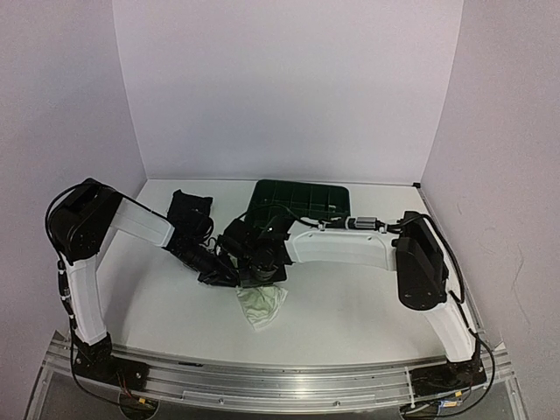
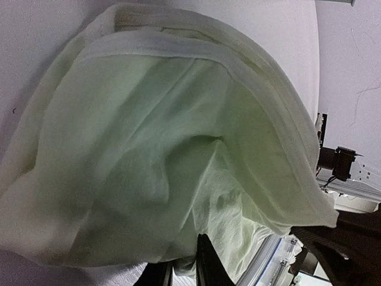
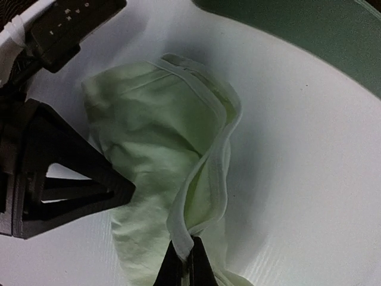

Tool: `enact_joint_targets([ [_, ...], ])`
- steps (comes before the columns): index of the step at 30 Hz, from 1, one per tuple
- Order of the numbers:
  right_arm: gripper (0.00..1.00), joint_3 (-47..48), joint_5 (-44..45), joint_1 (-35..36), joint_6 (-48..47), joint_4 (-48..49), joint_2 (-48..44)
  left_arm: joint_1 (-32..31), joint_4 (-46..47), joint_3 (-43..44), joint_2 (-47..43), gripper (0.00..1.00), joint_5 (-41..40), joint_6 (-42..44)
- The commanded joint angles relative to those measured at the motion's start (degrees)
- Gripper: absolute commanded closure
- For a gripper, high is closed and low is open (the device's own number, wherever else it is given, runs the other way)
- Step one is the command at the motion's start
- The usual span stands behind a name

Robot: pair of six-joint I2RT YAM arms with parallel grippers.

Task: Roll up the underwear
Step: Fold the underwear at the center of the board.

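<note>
One pale garment (image 1: 261, 304), one black garment (image 1: 189, 210), one green tray (image 1: 297, 194).

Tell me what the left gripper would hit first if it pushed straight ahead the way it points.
The pale underwear, bunched directly ahead of the left gripper and filling its view. Depth is unclear, but it looks nearly touching.

One green tray (image 1: 302, 199), one black garment (image 1: 190, 210), one pale garment (image 1: 261, 304) — two arms (image 1: 131, 223) (image 1: 341, 249).

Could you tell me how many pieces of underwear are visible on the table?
2: a pale one near the front middle, a black one at back left. Others may be hidden.
</note>
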Motion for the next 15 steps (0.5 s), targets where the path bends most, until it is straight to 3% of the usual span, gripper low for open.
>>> enact_joint_targets([
  [1, 1.00, 4.42, -2.14, -0.08, 0.51, -0.19, 3.64, -0.14, 0.81, 0.44, 1.62, 0.87, -2.18, -0.13],
  [15, 1.00, 9.70, -5.24, 0.23, 1.51, -0.11, 9.46, -0.18, 1.12, 1.58, 3.08, 0.89, -2.31, 0.80],
])
